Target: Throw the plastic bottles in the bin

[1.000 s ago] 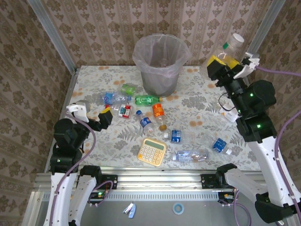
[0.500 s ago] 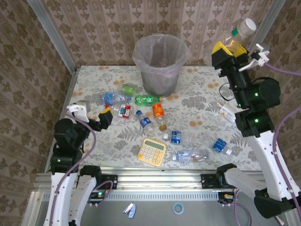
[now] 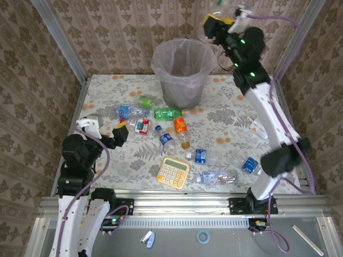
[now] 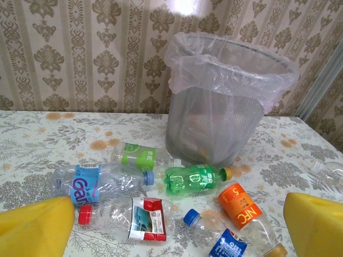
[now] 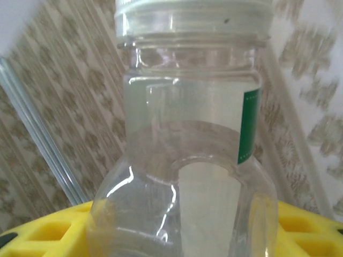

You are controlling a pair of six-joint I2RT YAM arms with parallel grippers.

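The right hand is gripping a clear bottle by its lower body between the yellow fingers, with the white cap pointing up. It is carrying the bottle high above the table, just to the right of the bin and not over the opening, so it looks as if it is lifting clear of the rim before swinging across to drop the bottle. The left hand is hanging wide open and empty near the left edge, facing the pile; it seems to be waiting out of the way, well placed for a later pick. Around them, ten bottles are lying on the table: a cluster of six in front of the bin, among them a green bottle and an orange bottle, three nearer the front edge, and one far right. With the held one, that is making eleven in the open. Something is showing dimly through the bin's mesh, but I cannot tell what. There is one bin, and one yellow calculator lying among the bottles, which is staying out of the task.
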